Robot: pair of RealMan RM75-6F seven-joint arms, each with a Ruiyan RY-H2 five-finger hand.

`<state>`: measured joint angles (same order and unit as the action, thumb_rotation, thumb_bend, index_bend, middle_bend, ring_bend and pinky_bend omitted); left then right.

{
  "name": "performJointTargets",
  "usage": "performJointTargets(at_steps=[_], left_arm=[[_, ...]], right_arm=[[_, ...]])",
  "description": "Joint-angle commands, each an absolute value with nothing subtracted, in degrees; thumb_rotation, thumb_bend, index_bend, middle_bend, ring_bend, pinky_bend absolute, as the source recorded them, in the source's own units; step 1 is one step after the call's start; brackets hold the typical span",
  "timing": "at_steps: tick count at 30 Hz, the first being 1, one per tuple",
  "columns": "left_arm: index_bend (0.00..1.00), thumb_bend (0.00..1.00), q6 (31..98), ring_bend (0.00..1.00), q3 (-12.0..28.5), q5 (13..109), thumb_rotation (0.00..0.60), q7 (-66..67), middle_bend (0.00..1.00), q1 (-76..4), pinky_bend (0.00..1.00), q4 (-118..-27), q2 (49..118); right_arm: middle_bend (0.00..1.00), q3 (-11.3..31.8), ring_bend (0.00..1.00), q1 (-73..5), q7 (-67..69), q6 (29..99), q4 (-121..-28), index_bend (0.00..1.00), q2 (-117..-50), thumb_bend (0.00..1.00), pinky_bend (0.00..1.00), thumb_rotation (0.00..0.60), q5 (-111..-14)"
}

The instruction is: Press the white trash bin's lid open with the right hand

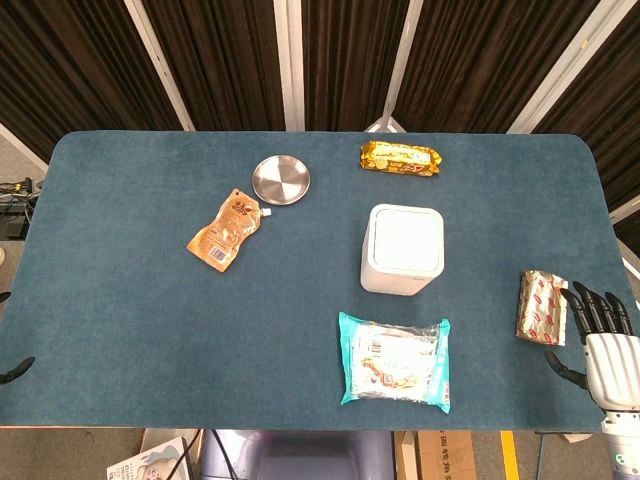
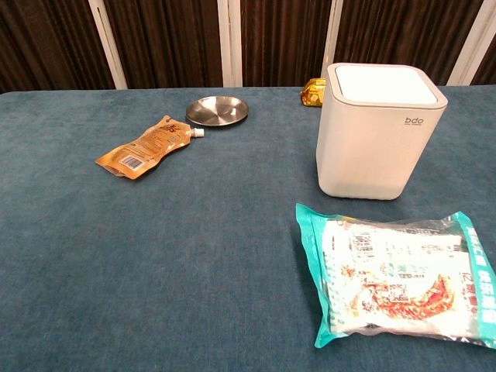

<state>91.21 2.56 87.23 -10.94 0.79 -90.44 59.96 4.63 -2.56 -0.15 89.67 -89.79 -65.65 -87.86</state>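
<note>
The white trash bin [image 1: 403,248] stands upright right of the table's middle, its flat lid [image 2: 385,84] down. In the chest view the bin [image 2: 380,147] shows a small logo on its front. My right hand [image 1: 602,335] is at the table's front right corner, well to the right of the bin and nearer than it. Its dark fingers are stretched out and apart, holding nothing. Of my left hand only two dark fingertips show at the left edge of the head view. Neither hand appears in the chest view.
A silver-and-red packet [image 1: 541,308] lies just left of my right hand's fingers. A teal noodle packet [image 1: 395,361] lies in front of the bin. A gold snack bag [image 1: 400,158] lies behind it. A steel dish [image 1: 281,179] and an orange spouted pouch [image 1: 227,231] lie to the left.
</note>
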Motion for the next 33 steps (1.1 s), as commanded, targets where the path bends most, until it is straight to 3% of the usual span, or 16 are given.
performJointTargets(at_steps=[1, 15, 21, 24, 31, 33], left_arm=[[0.18, 0.00, 91.4, 0.00, 2.5, 87.3, 0.600, -10.8, 0.10, 0.9, 0.14, -90.5, 60.0], [0.18, 0.00, 91.7, 0.00, 2.5, 86.5, 0.600, -9.9, 0.10, 1.4, 0.14, -91.1, 59.8], [0.18, 0.00, 92.5, 0.00, 2.5, 87.3, 0.600, -9.3, 0.11, 1.4, 0.14, -91.2, 60.2], [0.18, 0.00, 92.3, 0.00, 2.3, 87.3, 0.600, -8.9, 0.10, 1.5, 0.14, -91.2, 60.2], [0.18, 0.00, 91.8, 0.00, 2.8, 85.5, 0.600, -8.6, 0.10, 1.7, 0.14, -91.9, 59.9], [0.18, 0.00, 91.6, 0.00, 2.9, 85.2, 0.600, -8.2, 0.10, 1.6, 0.14, -92.0, 59.9]], right_arm=[[0.11, 4.7, 0.13, -2.5, 0.3, 89.8, -89.8, 0.14, -65.5, 0.20, 0.09, 0.600, -87.7], [0.11, 4.5, 0.13, -3.0, 1.0, 88.2, -89.8, 0.14, -65.3, 0.20, 0.09, 0.600, -87.4], [0.15, 4.1, 0.20, -3.1, 0.9, 88.3, -90.0, 0.14, -65.3, 0.20, 0.13, 0.600, -88.4], [0.26, 4.1, 0.31, -3.1, 1.1, 88.7, -90.1, 0.14, -65.7, 0.20, 0.24, 0.600, -88.9], [0.58, 4.8, 0.63, -5.2, -1.1, 87.4, -92.2, 0.15, -65.2, 0.20, 0.66, 0.600, -90.6], [0.68, 5.7, 0.71, -6.8, -2.7, 86.2, -94.4, 0.15, -63.8, 0.26, 0.74, 0.600, -91.0]])
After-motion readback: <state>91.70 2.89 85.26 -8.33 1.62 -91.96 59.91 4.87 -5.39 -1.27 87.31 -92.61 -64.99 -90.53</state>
